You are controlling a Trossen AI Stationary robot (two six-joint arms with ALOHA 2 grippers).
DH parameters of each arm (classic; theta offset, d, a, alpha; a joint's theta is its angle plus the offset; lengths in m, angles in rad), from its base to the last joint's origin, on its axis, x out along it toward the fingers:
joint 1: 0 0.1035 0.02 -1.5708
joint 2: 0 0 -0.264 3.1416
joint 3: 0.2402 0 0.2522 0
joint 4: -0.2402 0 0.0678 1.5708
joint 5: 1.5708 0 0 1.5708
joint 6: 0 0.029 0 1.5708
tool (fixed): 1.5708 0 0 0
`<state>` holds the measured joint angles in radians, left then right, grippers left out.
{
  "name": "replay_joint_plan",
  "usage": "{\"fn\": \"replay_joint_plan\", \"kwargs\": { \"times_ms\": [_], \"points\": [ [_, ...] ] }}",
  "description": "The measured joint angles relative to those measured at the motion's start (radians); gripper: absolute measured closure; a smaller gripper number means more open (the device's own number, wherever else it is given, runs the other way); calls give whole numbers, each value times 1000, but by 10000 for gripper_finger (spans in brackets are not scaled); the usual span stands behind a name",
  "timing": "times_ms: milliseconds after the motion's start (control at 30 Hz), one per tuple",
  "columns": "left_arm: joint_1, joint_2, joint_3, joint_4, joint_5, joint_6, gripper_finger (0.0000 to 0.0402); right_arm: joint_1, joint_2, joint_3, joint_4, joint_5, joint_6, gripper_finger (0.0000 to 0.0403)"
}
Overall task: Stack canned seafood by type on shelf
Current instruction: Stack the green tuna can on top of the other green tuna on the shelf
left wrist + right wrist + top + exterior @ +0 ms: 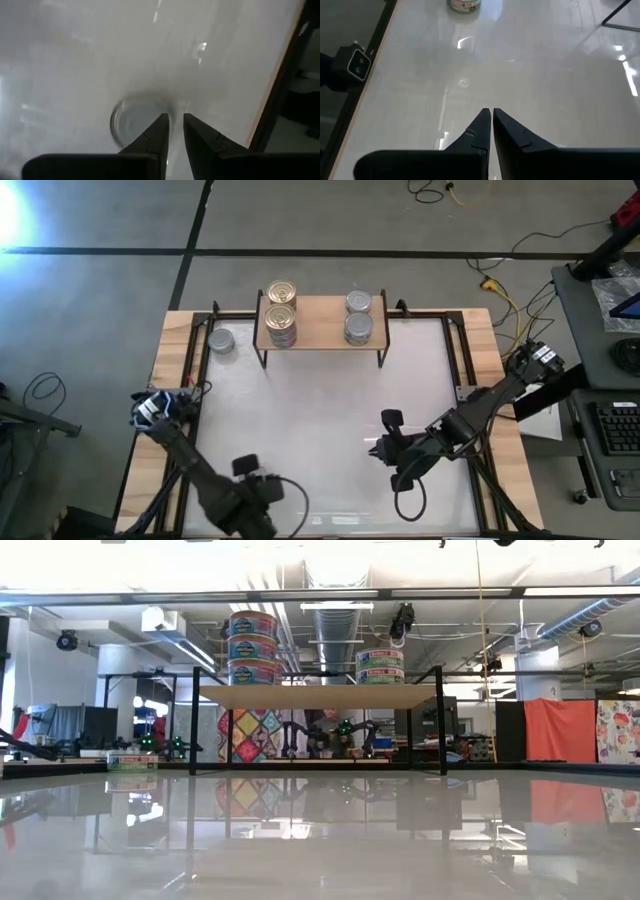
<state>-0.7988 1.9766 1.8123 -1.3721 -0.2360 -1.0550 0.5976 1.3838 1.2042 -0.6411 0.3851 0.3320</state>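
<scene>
We saw a large white-topped table (330,420) with a black frame and light wooden side boards. Toward its far edge stood the shelf (322,320), a low stand with a light wooden board top on thin black legs. On the board's left end a gold-lidded tin (283,293) topped one stack, with a second stack (282,327) just in front of it. On the right end sat two silver-lidded stacks (359,302) (359,329), one behind the other. A lone silver-lidded tin (222,341) rested directly on the table, just left of the shelf.
</scene>
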Motion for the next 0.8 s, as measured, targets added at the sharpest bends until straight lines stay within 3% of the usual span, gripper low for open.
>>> {"fn": "replay_joint_plan", "kwargs": {
  "times_ms": [267,500,800],
  "points": [
    [-83,-11,-103,-111,85,-225,280,5,0,-36,55,-1,30,390],
    [-127,-21,-295,48,201,-294,203,24,0,-45,55,-11,63,390],
    [-143,-102,-508,291,192,-282,197,31,0,-47,56,-19,68,390]
  ]
}}
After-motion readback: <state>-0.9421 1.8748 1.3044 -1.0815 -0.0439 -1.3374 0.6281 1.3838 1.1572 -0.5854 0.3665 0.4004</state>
